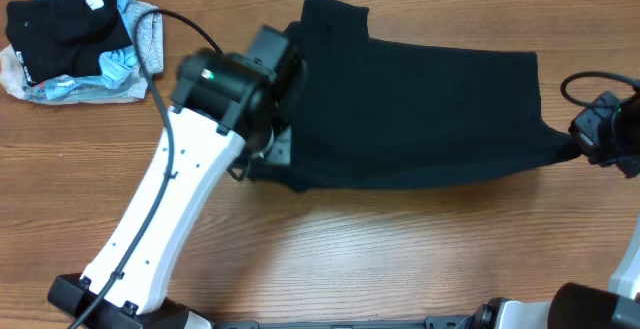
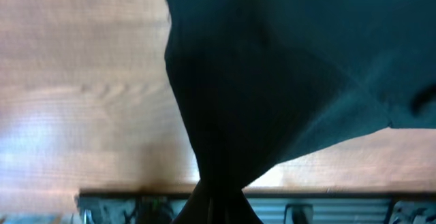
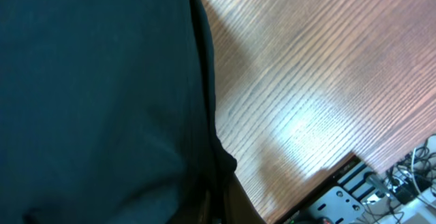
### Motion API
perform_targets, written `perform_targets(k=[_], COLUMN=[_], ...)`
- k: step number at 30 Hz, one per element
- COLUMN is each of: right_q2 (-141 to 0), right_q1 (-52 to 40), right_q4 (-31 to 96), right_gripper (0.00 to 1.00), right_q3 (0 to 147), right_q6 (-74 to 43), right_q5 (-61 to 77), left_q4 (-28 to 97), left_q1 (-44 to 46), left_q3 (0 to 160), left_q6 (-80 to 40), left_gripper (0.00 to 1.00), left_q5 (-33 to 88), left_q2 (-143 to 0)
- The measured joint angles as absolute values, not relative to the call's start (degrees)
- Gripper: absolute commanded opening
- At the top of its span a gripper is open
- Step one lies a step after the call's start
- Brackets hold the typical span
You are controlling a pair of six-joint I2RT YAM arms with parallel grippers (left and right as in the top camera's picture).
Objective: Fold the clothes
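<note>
The clothes (image 1: pixel 420 109), a large plain black garment, are stretched across the middle of the wooden table between my two arms. My left gripper (image 1: pixel 268 154) is shut on the garment's left edge, and the cloth (image 2: pixel 272 81) hangs from its jaws in a gathered fold. My right gripper (image 1: pixel 578 141) is shut on the right corner, where the fabric is pulled into a point. The black cloth (image 3: pixel 95 101) fills the left of the right wrist view, with the fingers showing at the bottom edge.
A pile of other garments (image 1: pixel 75 39), black, pale blue and grey, lies at the back left corner. A black cable (image 1: pixel 160 69) runs along the left arm (image 1: pixel 160 219). Bare wood (image 1: pixel 400 259) lies in front of the garment.
</note>
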State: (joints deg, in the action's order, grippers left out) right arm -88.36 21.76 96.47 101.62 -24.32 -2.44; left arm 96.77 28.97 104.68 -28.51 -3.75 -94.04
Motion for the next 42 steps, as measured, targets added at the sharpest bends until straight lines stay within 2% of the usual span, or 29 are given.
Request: perform_targets(k=[7, 12, 17, 23, 31, 42], right_q2=[-86.0, -86.0, -86.0, -86.0, -86.0, -86.0], right_q1=[21.8, 21.8, 21.8, 21.7, 21.8, 25.2], right_q4=[91.2, 86.8, 87.7, 87.9, 82.5, 81.6], right_gripper=[0.04, 0.04, 0.04, 0.04, 0.04, 0.04], right_q3=[98.4, 97.8, 96.5, 88.3, 75.3, 78.1], right_q6=[-27.1, -27.8, -28.3, -28.6, -29.3, -30.7], right_q5=[-3.0, -3.0, -3.0, -3.1, -3.0, -3.8], left_q4=[93.2, 83.2, 75.6, 74.8, 73.3, 71.2], left_q1=[30.8, 30.4, 27.2, 23.6, 23.2, 24.3], left_q3=[97.8, 91.5, 85.6, 83.7, 83.7, 83.6], left_q6=[-33.0, -34.5, -34.9, -35.0, -35.0, -35.0], left_gripper=[0.04, 0.04, 0.04, 0.04, 0.04, 0.04], left_q5=[-6.4, -11.4, -12.8, -13.4, -13.8, -12.3], left_q2=[-91.1, -90.8, -90.8, -90.9, -90.9, -90.9])
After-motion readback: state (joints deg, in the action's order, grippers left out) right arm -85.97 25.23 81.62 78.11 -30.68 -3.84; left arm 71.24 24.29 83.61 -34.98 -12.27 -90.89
